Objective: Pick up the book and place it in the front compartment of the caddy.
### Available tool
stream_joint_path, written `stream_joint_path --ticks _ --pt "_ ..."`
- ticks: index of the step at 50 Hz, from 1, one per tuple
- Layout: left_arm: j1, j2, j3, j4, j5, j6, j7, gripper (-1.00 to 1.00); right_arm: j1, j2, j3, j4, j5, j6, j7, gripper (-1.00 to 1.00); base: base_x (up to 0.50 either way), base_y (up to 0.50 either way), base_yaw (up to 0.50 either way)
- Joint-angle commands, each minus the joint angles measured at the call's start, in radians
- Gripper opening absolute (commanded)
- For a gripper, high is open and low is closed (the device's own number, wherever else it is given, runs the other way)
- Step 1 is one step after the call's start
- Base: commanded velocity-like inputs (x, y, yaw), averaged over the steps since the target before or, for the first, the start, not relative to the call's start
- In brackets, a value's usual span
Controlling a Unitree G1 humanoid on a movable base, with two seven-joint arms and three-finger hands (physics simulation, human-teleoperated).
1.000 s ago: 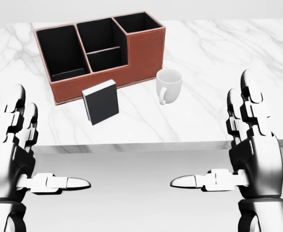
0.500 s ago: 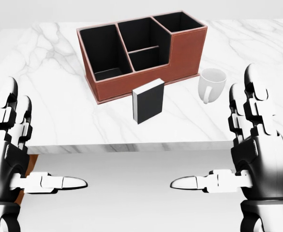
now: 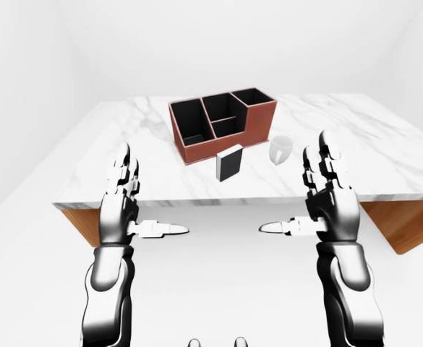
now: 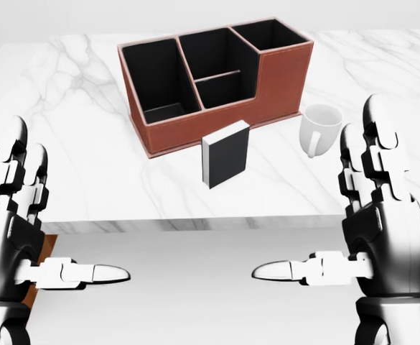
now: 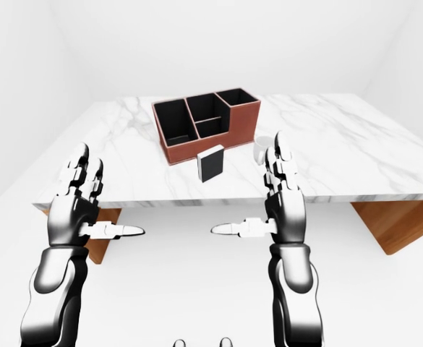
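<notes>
In the left-eye view a marble worktop [image 3: 341,155] carries a brown caddy [image 3: 222,124] with black compartments. The book [image 3: 229,163] stands upright just below the caddy's lower wall, apart from it as far as can be told. A white mug [image 3: 280,149] sits to the right of the book, near the caddy's right end. Both hands are held upright at the worktop's near edge, well short of the book.

In the head view the left hand [image 4: 19,237] shows fingers spread upward and thumb stretched sideways, holding nothing. The right hand [image 4: 367,230] mirrors it, fingers upright and apart, thumb pointing toward the other hand, also empty. The caddy here shows one large compartment at its left, a split middle section and a taller compartment at its right.

The right-eye view adds little: the book stands between the caddy and the worktop's edge, and the right hand partly covers the mug.

By my judgement the task is at the approach step, with nothing grasped. The next move calls for one hand, likely the right, to reach over the worktop's edge and close on the book's sides. Because it stands on edge, a push could tip it.
</notes>
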Motion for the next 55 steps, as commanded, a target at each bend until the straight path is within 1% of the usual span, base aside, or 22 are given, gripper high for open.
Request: stream_joint_path --ticks 1,32,44,49,55 --pt "-0.001 -0.001 -0.002 0.004 0.0 0.0 -0.001 1.0 0.006 0.0 0.002 -0.03 0.022 0.0 0.01 1.0 0.5 0.0 0.0" --pt "-0.006 -0.002 0.008 -0.036 -0.025 0.0 0.007 1.0 0.003 -0.003 -0.001 -0.033 0.014 0.0 0.014 1.0 0.5 0.0 0.0" --pt "-0.011 0.002 0.016 -0.047 -0.034 0.0 0.01 1.0 0.009 -0.002 0.016 -0.023 -0.004 0.0 0.017 1.0 0.5 0.0 0.0" --pt "-0.013 0.003 0.017 -0.052 -0.035 0.0 0.011 1.0 0.01 0.0 0.023 -0.026 -0.015 0.0 0.014 1.0 0.38 0.0 0.0" --pt "-0.011 0.002 0.017 -0.054 -0.036 0.0 0.01 1.0 0.007 -0.001 0.028 -0.012 -0.035 0.0 0.007 1.0 0.0 0.0 0.0"
